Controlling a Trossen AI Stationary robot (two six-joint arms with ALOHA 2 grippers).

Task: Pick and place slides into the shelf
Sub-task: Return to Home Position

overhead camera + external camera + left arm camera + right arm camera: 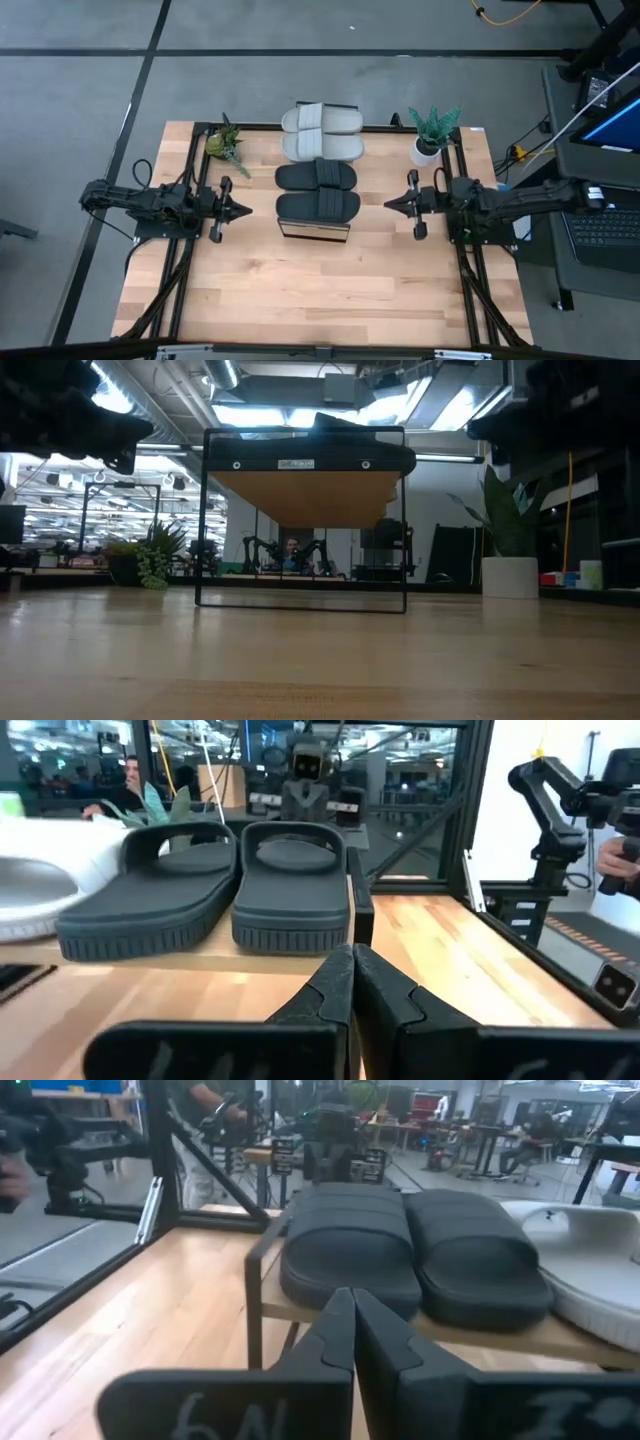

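Four slides [318,176] are seen on the shelf [315,231] between left pincer [243,211] and right pincer [390,204] (both closed, tips touching). Pale wood bench [320,290], open workshop behind.

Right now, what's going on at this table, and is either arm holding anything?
Nothing is being handled. The shelf carries all four side by side: the two light grey slides at one end, the two black slides at the other. The left gripper and the right gripper hover on opposite sides of the shelf, level with the black pair and pointing at it, both shut and empty.
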